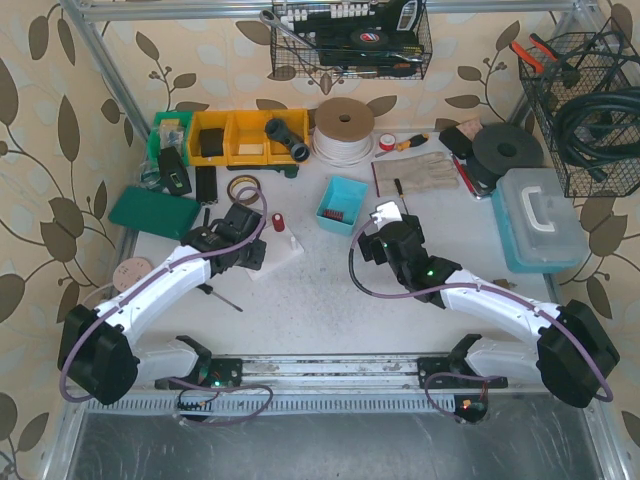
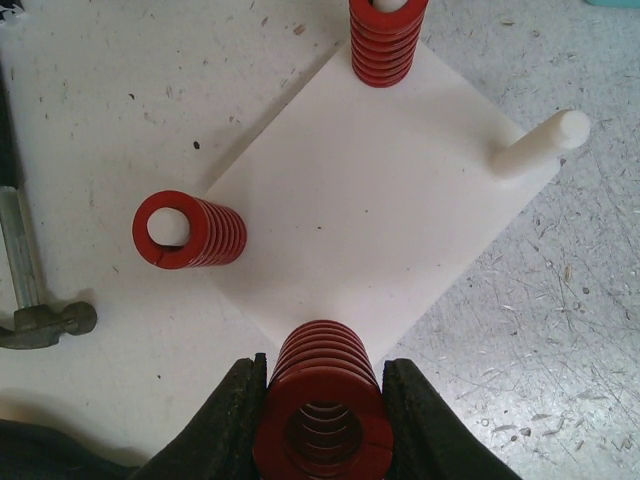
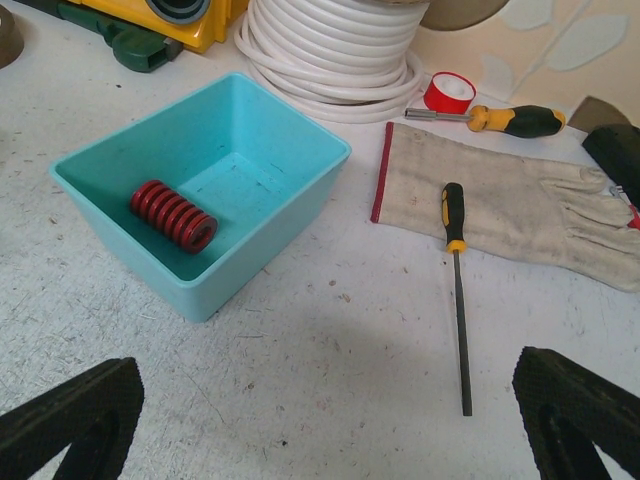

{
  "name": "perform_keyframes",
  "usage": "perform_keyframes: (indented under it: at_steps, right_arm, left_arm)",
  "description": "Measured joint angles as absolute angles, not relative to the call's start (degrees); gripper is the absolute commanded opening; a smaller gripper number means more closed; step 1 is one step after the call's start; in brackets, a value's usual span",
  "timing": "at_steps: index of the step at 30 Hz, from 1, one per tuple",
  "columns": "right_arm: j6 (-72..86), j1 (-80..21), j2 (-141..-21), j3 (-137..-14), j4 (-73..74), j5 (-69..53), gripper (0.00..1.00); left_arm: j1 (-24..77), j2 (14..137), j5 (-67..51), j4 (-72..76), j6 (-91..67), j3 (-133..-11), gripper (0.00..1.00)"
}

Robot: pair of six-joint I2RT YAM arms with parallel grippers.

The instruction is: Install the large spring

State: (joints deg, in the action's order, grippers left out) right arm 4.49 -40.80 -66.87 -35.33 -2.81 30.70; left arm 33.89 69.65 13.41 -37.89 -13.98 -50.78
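Looking from the top camera, the left gripper (image 1: 250,240) sits at nine o'clock of the white plate (image 1: 283,252) on the table (image 1: 330,300). From here its jaws are masked by the wrist and the large spring cannot be made out. One small spring (image 1: 279,222) stands upright at the plate's twelve o'clock corner. The right gripper (image 1: 383,218) hovers at four o'clock of the teal bin (image 1: 342,190), apart from it.

Left wrist view: the black fingers (image 2: 225,420) clamp the large spring (image 2: 325,400) from both sides, its bore facing the camera. It hangs at the plate's (image 2: 370,200) six o'clock corner; whether it touches the plate cannot be told. A small spring sits on a post at twelve o'clock, and a second spring (image 2: 190,230) sits on another at nine o'clock. One bare peg (image 2: 540,145) stands tilted at the two o'clock corner. A metal tool (image 2: 45,320) lies off the plate at eight o'clock.

Right wrist view: the fingers (image 3: 70,420) stand spread wide with nothing between them — only bare table. The bin (image 3: 270,250) lies at eleven o'clock with a loose spring (image 3: 172,215) on its side inside. A glove (image 3: 500,200) lies at two o'clock, and a thin screwdriver (image 3: 457,290) lies across the glove's near edge. A white coil (image 3: 330,50) sits at twelve o'clock.
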Motion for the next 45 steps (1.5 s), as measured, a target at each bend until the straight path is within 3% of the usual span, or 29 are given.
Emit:
perform_keyframes:
  at_steps: [45]
  right_arm:
    - [4.49,-40.47,-66.83,-35.33,-2.72,30.68,0.99]
  left_arm:
    - [33.89,72.36,13.52,-39.46,-15.42,-52.84,0.00]
